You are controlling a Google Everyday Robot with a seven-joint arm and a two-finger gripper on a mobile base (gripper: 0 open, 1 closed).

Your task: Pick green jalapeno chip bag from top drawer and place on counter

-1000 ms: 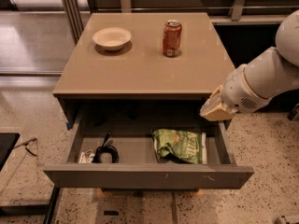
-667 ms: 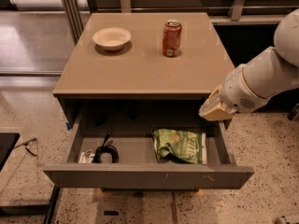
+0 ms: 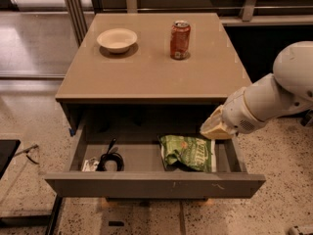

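Note:
The green jalapeno chip bag (image 3: pixel 188 152) lies crumpled in the right half of the open top drawer (image 3: pixel 155 184). The drawer is pulled out below the tan counter (image 3: pixel 146 72). My gripper (image 3: pixel 214 129) hangs at the end of the white arm, just above the drawer's right rear corner and up and to the right of the bag. It is not touching the bag.
A red soda can (image 3: pixel 180 39) and a white bowl (image 3: pixel 117 39) stand at the back of the counter. A coiled black cable (image 3: pixel 110 160) lies in the drawer's left half. The white arm (image 3: pixel 279 97) reaches in from the right. Speckled floor surrounds the cabinet.

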